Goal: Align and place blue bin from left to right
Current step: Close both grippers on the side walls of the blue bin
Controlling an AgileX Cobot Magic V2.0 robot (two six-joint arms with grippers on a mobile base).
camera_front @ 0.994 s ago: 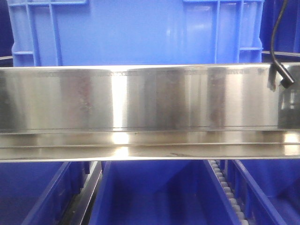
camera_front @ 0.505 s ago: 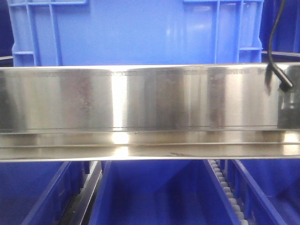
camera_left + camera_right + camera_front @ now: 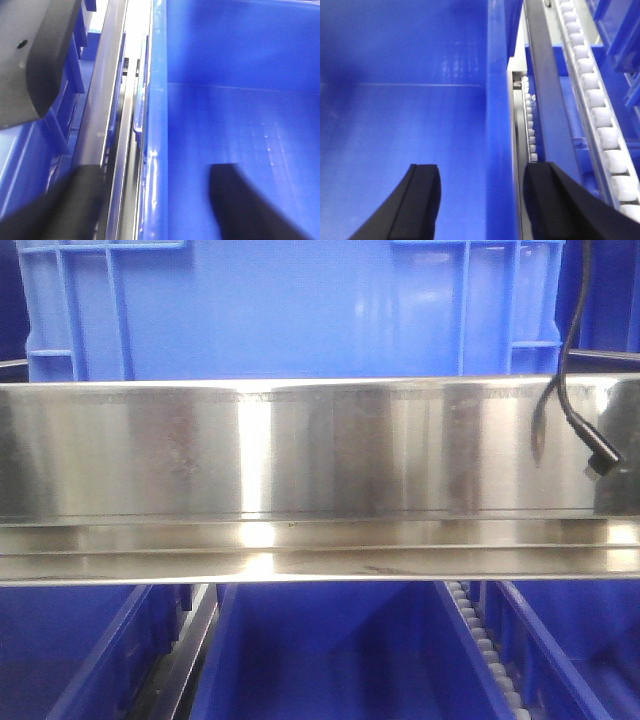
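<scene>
The blue bin point(image 3: 290, 310) stands behind a steel rail in the front view, its smooth bright wall facing me with rib frames at both upper corners. My left gripper point(image 3: 155, 172) is open and straddles the left wall point(image 3: 155, 100) of a blue bin, one finger outside and one inside. My right gripper point(image 3: 482, 170) is open too. It straddles the right wall point(image 3: 497, 75) of a blue bin, with a gap showing on both sides. Whether the wrist views show that same bin I cannot tell. Neither gripper appears in the front view.
A wide stainless rail point(image 3: 300, 450) crosses the front view. A black cable point(image 3: 565, 390) hangs at its right end. Darker blue bins point(image 3: 330, 650) and a roller track point(image 3: 485, 640) lie below. White rollers point(image 3: 592, 100) run right of the right gripper, and a metal rail point(image 3: 107, 75) left of the left one.
The black cable at the right has swung lower, its plug dropping down the face of the rail. The blue bin and the rail have not moved.
</scene>
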